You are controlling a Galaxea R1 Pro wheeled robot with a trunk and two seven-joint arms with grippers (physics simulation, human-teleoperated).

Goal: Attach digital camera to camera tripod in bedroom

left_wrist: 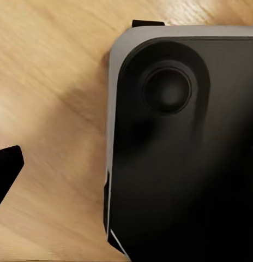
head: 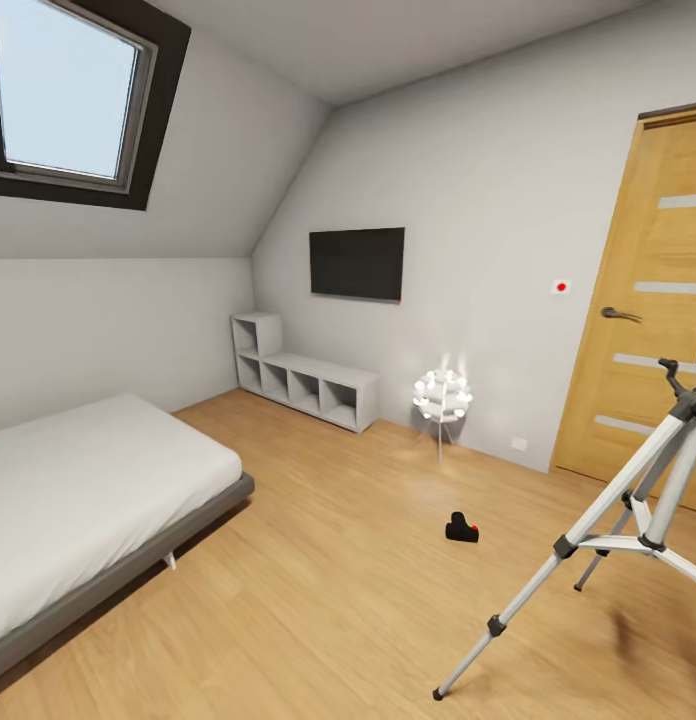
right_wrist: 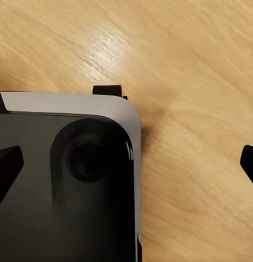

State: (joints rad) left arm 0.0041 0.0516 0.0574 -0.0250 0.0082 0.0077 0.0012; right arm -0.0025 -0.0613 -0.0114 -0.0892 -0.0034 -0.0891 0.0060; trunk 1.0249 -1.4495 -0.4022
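Lying on the wooden floor, the digital camera sits left of the camera tripod. Right fingers are apart above the robot's base; left fingers' spread cannot be told.

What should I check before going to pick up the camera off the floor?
1. Camera located: ok, lying on the wooden floor, apart from the lamp.
2. Tripod standing: ok, legs spread by the door.
3. Path to camera: ok, bare planks between here and it.
4. Right gripper empty: ok, fingertips wide apart over the robot's base.
5. Left gripper open: cannot tell, one fingertip in view.
6. Tripod head free: cannot tell, cut off at the frame edge.
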